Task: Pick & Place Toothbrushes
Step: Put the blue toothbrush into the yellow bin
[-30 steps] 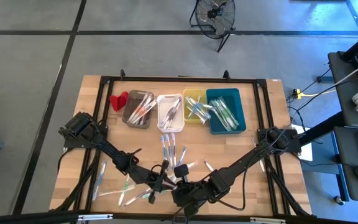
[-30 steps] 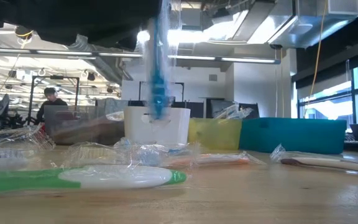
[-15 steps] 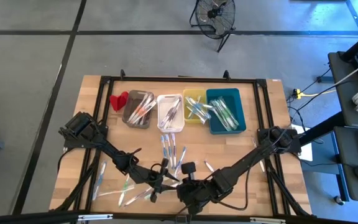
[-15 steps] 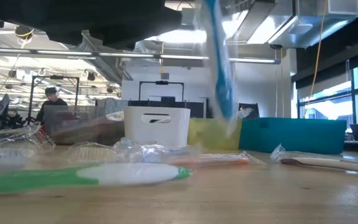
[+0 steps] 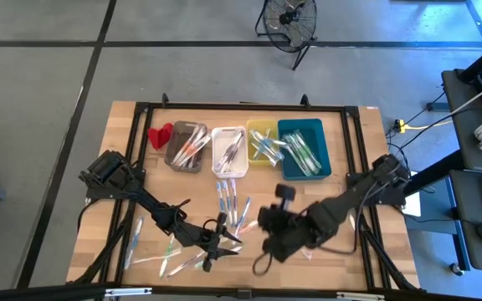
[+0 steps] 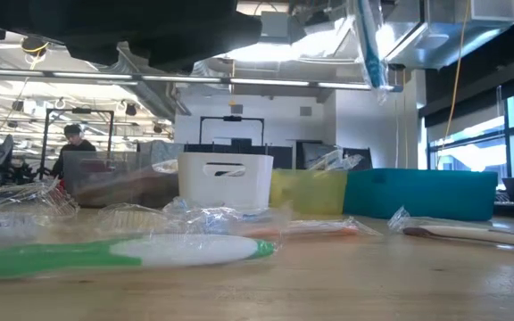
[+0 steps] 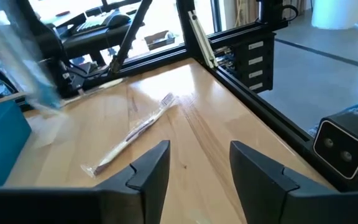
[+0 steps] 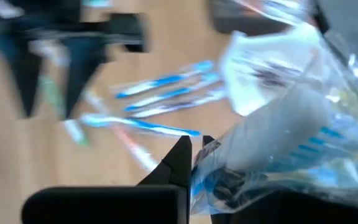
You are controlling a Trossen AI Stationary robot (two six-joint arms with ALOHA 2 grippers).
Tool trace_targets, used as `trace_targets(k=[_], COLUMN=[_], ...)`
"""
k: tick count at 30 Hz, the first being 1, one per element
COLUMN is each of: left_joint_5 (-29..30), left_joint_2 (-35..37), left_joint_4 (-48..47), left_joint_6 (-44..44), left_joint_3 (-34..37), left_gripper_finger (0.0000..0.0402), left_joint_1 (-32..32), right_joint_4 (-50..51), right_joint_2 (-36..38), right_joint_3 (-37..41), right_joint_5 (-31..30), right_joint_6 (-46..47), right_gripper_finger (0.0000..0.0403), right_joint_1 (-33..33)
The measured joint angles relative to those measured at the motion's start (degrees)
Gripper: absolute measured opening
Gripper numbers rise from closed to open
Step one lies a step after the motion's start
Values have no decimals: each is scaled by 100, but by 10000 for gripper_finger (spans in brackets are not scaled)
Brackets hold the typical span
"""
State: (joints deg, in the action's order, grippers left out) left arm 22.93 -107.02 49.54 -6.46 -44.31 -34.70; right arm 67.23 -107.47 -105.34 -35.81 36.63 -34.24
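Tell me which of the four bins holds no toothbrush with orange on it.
Hard to be sure, but the teal bin, rightmost in the row: its toothbrushes look green and white, while the grey bin at the other end shows an orange one.

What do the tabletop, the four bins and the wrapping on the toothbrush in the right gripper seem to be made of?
Tabletop: pale wood, somewhat glossy, visible grain. Bins: probably smooth moulded plastic, judging by solid colours and thin walls. Wrapping on the toothbrush in the right gripper: clear crinkled plastic film, glossy, with bright creases.
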Motion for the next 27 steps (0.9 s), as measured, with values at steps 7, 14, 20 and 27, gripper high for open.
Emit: trace_targets(k=[7, 14, 20, 27], left_joint_5=[-1, -1, -13, -160], left_joint_2=[0, 0, 0, 0], left_joint_4=[-17, -95, -438, -610], left_joint_6=[123, 125, 432, 586], left_joint_3=[0, 2, 2, 5], left_gripper_finger=[164, 160, 164, 161], left_joint_1=[0, -4, -48, -50], right_joint_4=[502, 553, 566, -322], right_joint_2=[352, 403, 382, 375], right_joint_3=[0, 0, 13, 361], right_joint_5=[-318, -1257, -1717, -1095], right_joint_6=[-15, -956, -1184, -2124], right_gripper_finger=[20, 21, 20, 20], right_joint_1=[679, 1584, 2351, 2918])
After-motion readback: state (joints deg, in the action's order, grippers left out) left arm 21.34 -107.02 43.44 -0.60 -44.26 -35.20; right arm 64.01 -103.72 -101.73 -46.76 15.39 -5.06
